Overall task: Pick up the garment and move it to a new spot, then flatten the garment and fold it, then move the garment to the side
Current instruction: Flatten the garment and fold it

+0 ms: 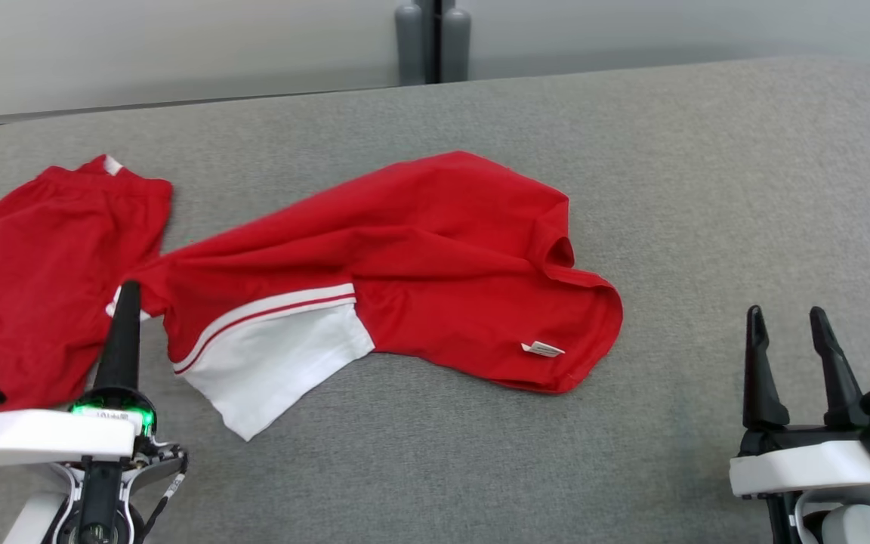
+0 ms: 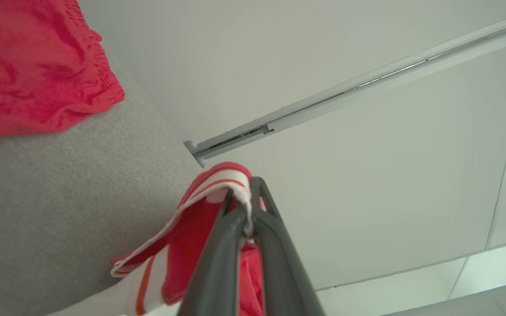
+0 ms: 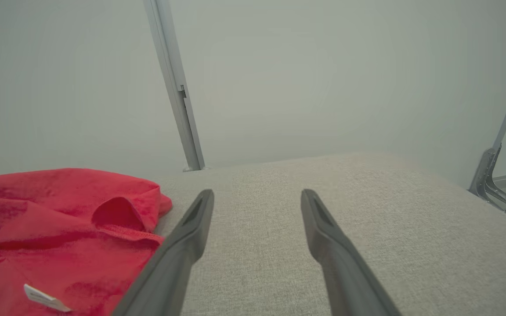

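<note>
Grey cloth-covered table (image 1: 707,189), pale wall behind; red shirt (image 1: 420,249) lies rumpled at the table's middle, white panel toward the front; left jaws pinching the striped edge at its left end; right jaws spread wide over bare table, well right of it; another red garment (image 1: 35,279) far left.

a: classify the site.

b: indoor test bay or lab-type room. a finer classification cannot be confirmed.

a: list the supporting evidence.

b: item 1: a wide, flat work surface (image 1: 707,227) covered in plain grey woven fabric. item 2: pale, unmarked wall panels (image 1: 178,45) directly behind it, joined by grey metal rails (image 3: 174,87). item 3: two grey cylindrical posts (image 1: 433,38) at a panel seam. item 4: a metal bracket (image 3: 486,175) beside the surface. item 5: a red garment (image 1: 435,242) and a second red piece (image 1: 42,272) lying directly on the surface.
</note>
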Robot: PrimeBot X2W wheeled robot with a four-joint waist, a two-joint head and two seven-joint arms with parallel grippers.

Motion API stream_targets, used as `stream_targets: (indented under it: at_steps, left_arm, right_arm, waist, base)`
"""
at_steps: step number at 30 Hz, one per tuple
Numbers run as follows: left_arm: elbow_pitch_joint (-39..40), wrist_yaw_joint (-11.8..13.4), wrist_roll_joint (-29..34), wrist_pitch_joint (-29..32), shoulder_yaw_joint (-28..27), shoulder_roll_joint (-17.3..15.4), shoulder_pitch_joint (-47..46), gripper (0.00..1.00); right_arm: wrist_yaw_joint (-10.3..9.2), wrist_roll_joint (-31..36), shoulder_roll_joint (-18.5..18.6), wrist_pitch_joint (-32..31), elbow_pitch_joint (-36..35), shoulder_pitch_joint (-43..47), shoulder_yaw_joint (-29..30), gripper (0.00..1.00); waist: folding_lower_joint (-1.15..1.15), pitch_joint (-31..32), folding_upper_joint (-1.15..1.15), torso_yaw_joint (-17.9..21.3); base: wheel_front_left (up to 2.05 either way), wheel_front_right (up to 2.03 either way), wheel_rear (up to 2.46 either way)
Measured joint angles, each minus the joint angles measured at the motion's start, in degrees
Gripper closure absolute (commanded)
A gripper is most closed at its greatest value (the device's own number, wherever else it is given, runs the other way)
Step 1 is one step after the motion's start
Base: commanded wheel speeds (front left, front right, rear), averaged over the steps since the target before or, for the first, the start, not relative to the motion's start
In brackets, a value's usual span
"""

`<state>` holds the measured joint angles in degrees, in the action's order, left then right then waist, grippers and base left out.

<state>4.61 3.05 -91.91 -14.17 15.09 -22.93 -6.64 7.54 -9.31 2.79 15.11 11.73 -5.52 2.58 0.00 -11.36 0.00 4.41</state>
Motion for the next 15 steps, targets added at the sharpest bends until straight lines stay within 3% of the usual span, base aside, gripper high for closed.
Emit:
stream_targets:
  at_steps: [1,2,4,6,10,11,15]
  left_arm:
    - [-1.5,-0.8,1.0,-0.1,-0.1,0.4,0.1,0.56]
    - [-3.0,-1.1,2.8,-0.4,-0.3,0.8,0.1,0.0]
    - [-6.5,-2.1,8.6,-0.8,-1.5,1.9,-0.1,0.0]
    - [-8.5,-3.2,20.6,-0.8,-5.0,3.1,-0.9,0.0]
    - [-6.5,-4.0,43.5,-1.0,-12.8,10.3,0.2,0.0]
    - [-6.5,-4.0,43.5,-1.0,-12.8,10.3,0.2,0.0]
    - [-5.5,-6.6,56.0,-1.0,-13.5,17.1,6.6,0.0]
  right_arm:
    - [0.0,0.1,0.0,0.0,0.1,0.0,-0.3,0.0]
    - [0.0,0.4,0.0,0.0,0.2,0.0,-0.7,0.0]
    - [0.0,0.5,0.0,0.0,0.3,0.0,-1.1,0.0]
    - [0.0,0.7,0.0,0.0,0.4,0.5,-1.3,0.0]
    - [0.0,1.2,0.0,0.0,0.7,1.0,-1.6,0.0]
    - [0.0,1.2,0.0,0.0,0.7,1.0,-1.6,0.0]
    - [0.0,1.7,0.0,0.0,1.1,1.7,-1.9,0.0]
  waist:
    - [0.0,0.3,0.0,-0.5]
    - [0.0,0.6,0.0,-0.9]
    - [0.0,1.2,0.0,-1.7]
    - [0.0,1.5,0.0,-2.4]
    - [0.0,1.9,0.0,-3.5]
    - [0.0,1.9,0.0,-3.5]
    - [0.0,2.2,0.0,-3.9]
  base:
    - [0.0,0.0,0.0]
    - [0.0,0.0,0.0]
    - [0.0,0.0,0.0]
    - [0.0,0.0,0.0]
    - [0.0,0.0,0.0]
    - [0.0,0.0,0.0]
    - [0.0,0.0,0.0]
